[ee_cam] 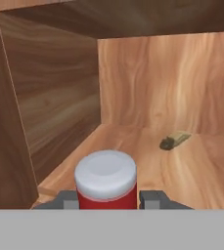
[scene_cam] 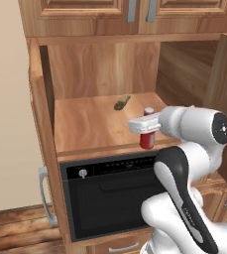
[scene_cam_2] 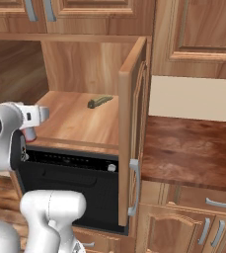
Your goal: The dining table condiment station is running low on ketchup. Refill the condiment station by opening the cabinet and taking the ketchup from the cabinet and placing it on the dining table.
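The cabinet (scene_cam: 105, 74) is standing open, both doors swung wide, its shelf (scene_cam: 95, 124) lying just above a black oven (scene_cam: 110, 198). The ketchup (scene_cam: 147, 133) is standing upright at the near edge of the shelf, toward its right side in the left base view. The gripper (ee_cam: 108, 197) is reaching in from the front and is clamping the bottle: in the hand view one finger (ee_cam: 67, 199) is pressing each side of the red body just under the white cap (ee_cam: 105, 172). A dark olive item (scene_cam: 122, 102) is lying farther back on the shelf, well apart from the ketchup. To the right of the cabinet, a reddish-brown counter (scene_cam_2: 193, 148) is sitting lower.
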Controlling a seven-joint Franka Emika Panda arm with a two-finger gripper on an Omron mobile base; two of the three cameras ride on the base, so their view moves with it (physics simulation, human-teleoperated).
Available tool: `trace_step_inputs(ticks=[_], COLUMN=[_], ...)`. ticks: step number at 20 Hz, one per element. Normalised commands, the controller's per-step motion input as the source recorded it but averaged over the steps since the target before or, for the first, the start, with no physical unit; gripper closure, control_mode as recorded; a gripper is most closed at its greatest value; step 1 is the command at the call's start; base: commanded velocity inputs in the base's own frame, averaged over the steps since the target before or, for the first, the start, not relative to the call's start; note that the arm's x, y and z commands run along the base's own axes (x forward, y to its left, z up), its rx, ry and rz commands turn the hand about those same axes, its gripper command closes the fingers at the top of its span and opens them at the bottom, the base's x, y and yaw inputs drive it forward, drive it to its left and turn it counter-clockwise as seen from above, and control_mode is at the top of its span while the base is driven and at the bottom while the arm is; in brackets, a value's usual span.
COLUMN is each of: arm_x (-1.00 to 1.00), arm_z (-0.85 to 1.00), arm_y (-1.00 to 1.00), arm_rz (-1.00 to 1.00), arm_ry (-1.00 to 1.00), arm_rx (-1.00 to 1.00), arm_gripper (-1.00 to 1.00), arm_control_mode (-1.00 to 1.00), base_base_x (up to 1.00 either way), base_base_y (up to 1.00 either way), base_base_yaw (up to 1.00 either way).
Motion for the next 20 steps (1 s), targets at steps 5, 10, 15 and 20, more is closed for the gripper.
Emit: trace_step_inputs(ticks=[5,10,15,20], arm_x=[-0.01,0.00,-0.21,0.00], arm_z=[0.00,0.00,0.00,0.00], arm_y=[0.09,0.10,0.16,0.00], arm_rz=[0.02,0.02,0.02,0.00], arm_ry=[0.14,0.02,-0.07,0.00], arm_rx=[0.00,-0.02,-0.05,0.00], arm_gripper=[1.00,1.00,1.00,1.00], arm_control_mode=[-1.00,-1.00,1.00,1.00], base_base_x=[0.00,0.00,-0.32,-0.99], base_base_y=[0.00,0.00,0.10,0.22], base_base_yaw=[0.00,0.00,0.00,-0.06])
